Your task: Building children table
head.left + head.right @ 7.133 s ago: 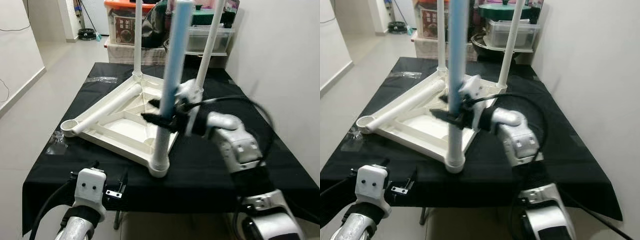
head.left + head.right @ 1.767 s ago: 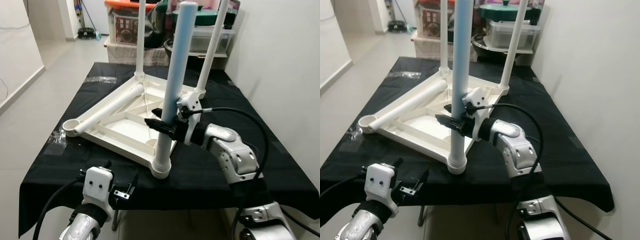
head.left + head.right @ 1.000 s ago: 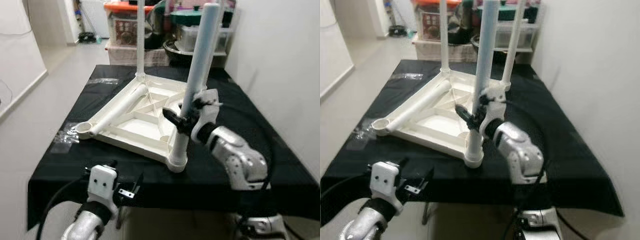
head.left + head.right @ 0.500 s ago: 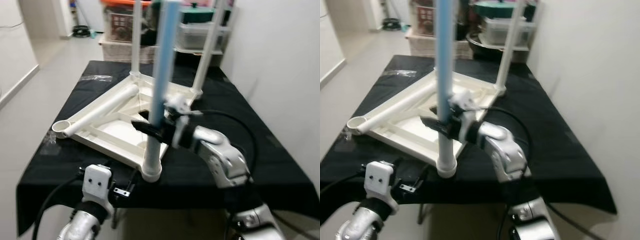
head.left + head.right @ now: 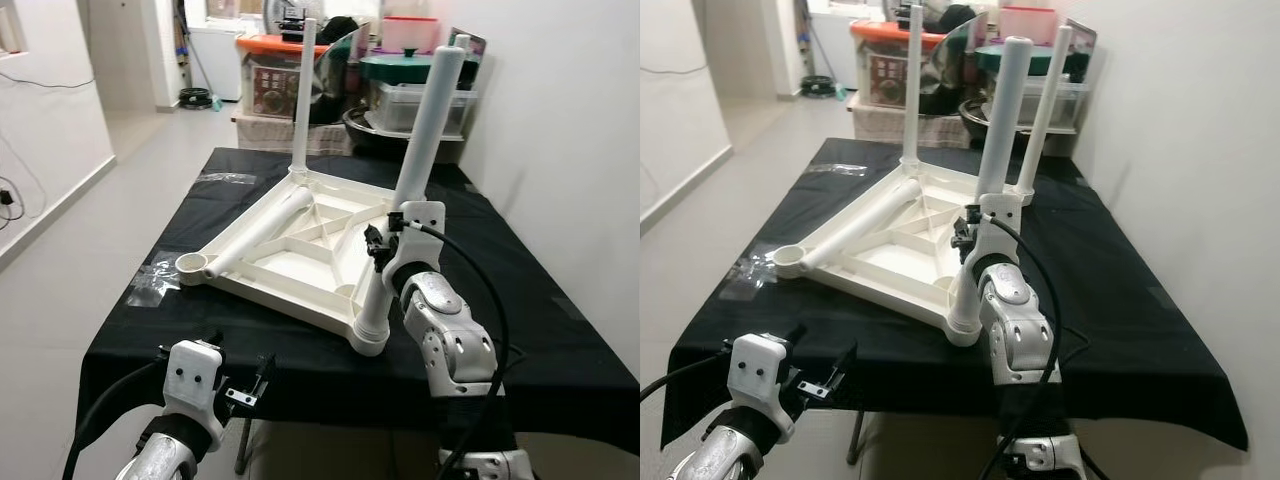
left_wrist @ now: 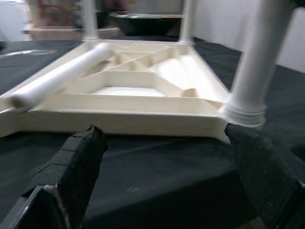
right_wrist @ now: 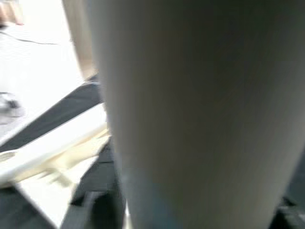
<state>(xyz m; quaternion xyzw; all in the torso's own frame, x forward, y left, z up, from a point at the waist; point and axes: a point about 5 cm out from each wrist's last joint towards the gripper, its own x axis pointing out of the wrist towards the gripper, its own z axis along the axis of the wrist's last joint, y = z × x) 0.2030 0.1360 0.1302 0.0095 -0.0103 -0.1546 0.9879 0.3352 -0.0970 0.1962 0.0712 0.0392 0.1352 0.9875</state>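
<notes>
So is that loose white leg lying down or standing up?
Lying down: the loose leg rests slantwise across the upturned tabletop, its end by the empty corner socket.

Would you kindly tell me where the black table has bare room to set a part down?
The black table is bare along its right side, between the upturned tabletop and the wall, and in a strip at the near edge. The middle is crowded: the tabletop, the loose leg and the right gripper at the near-corner leg.

My right pincer [image 5: 376,245] sits at the near table leg [image 5: 405,215], its black fingers showing beside it. That leg is a close blur in the right wrist view. The far legs stand out against the clutter.
</notes>
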